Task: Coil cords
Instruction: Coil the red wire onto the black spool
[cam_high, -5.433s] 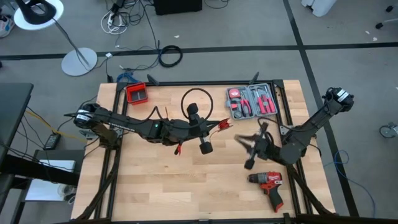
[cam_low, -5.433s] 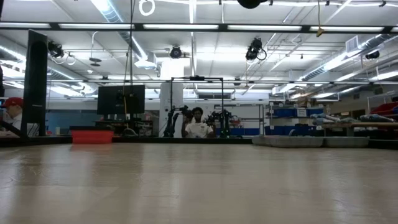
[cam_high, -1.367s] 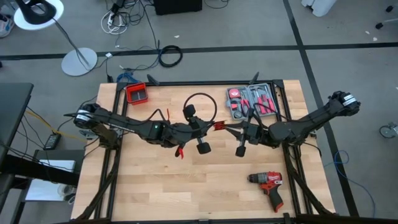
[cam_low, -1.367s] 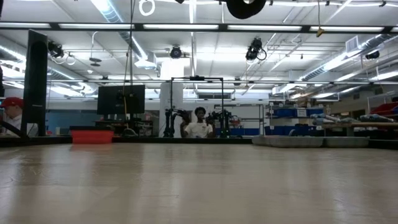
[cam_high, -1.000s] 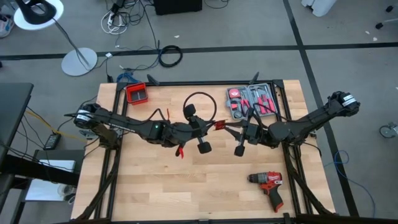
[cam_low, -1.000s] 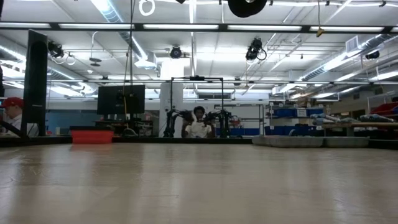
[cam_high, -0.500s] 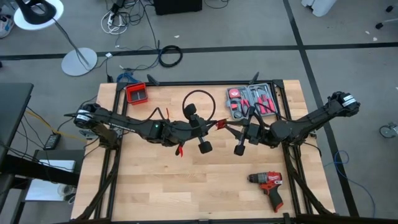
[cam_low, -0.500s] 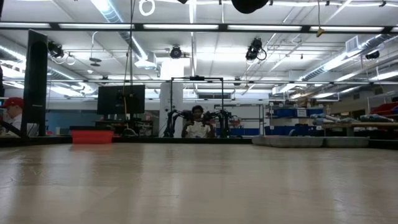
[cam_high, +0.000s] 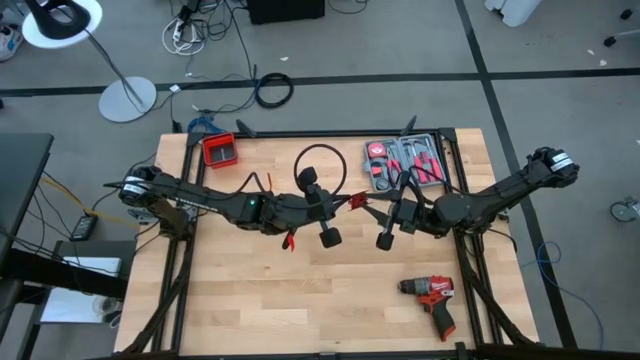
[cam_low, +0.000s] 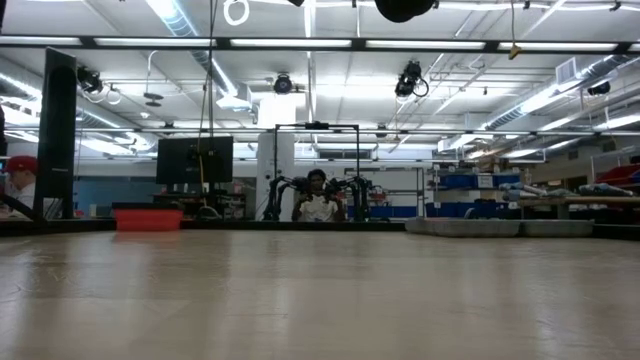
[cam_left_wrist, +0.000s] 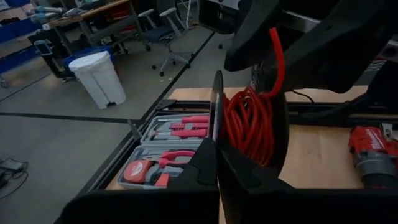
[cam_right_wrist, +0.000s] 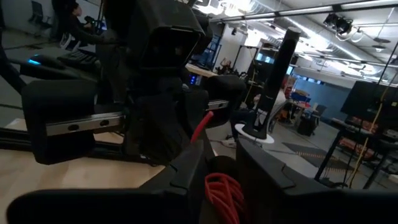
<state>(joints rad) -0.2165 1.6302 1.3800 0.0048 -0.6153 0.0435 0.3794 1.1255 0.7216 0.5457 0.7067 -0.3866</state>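
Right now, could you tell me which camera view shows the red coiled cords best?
The left wrist view: the cords fill its centre as a red coil. The right wrist view shows only part of the coil, the high view a small red bit between the arms, and the low view none.

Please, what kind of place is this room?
Probably a robotics lab or workshop: a wooden worktable with a tool kit and red drill, and shelving with blue bins behind.

Readable text only on the drill

The drill (cam_high: 432, 297) reads "Milwaukee"; the tool case (cam_high: 404, 165) and red bin (cam_high: 220, 150) on the counter (cam_high: 250, 290) show no legible letters, and the room's screens and shelves are too far off to read.
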